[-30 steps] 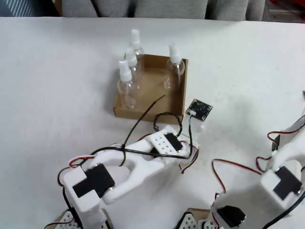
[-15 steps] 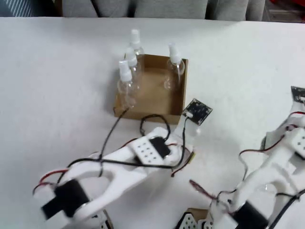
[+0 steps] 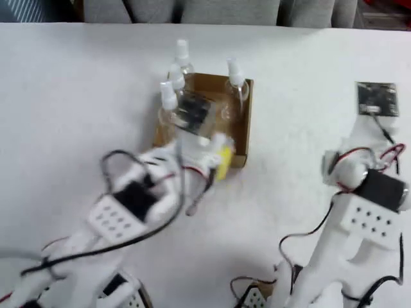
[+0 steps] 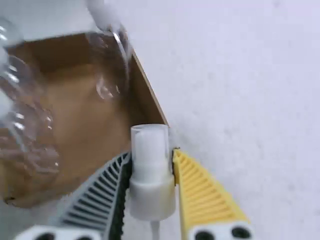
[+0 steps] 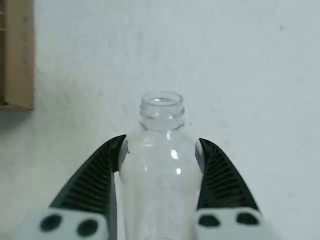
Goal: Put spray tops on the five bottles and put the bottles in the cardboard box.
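a: where does the high camera sit?
b: fixed above the desk (image 3: pixel 64 96), looking steeply down from the near side.
a: and the wrist cameras?
b: close behind the fingers (image 4: pixel 200 192), looking along them. the left faces into the cardboard box (image 4: pixel 142 102). the right faces open desk, with that box's corner at the edge.

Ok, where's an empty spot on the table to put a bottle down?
The white table is bare left of the brown cardboard box, and between the box and the right arm. It is crowded along the box's left wall, where three clear plastic bottles stand, and at its near edge, where the left hand holds a white spray top.
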